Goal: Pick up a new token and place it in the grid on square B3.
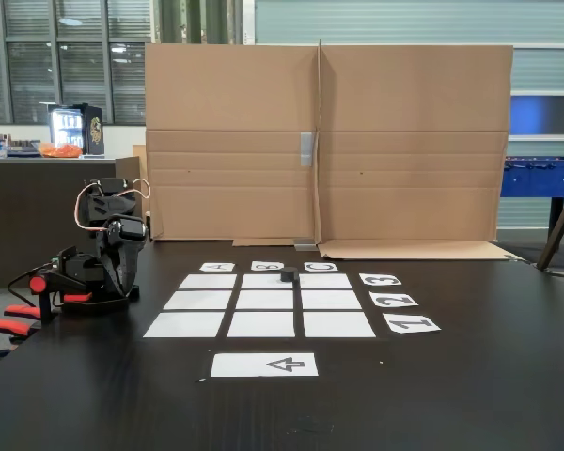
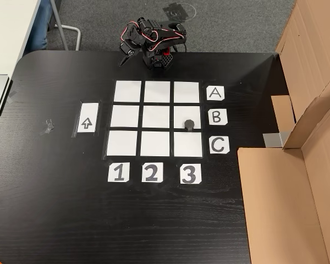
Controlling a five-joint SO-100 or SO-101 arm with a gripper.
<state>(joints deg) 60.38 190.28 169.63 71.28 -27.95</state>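
One token [image 2: 190, 124] sits on square B3 [image 2: 187, 113] of the grid [image 2: 156, 118], near that square's lower edge beside the B label [image 2: 216, 116]. From the token, the gripper [image 2: 125, 58] lies well apart, folded beyond the grid's A row; its jaws are shut on nothing.

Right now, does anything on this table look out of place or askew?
Little stands out. The small black puck token sits on the white paper square B3, low near its edge by the B label rather than centred. The folded black robot arm rests beside the grid.
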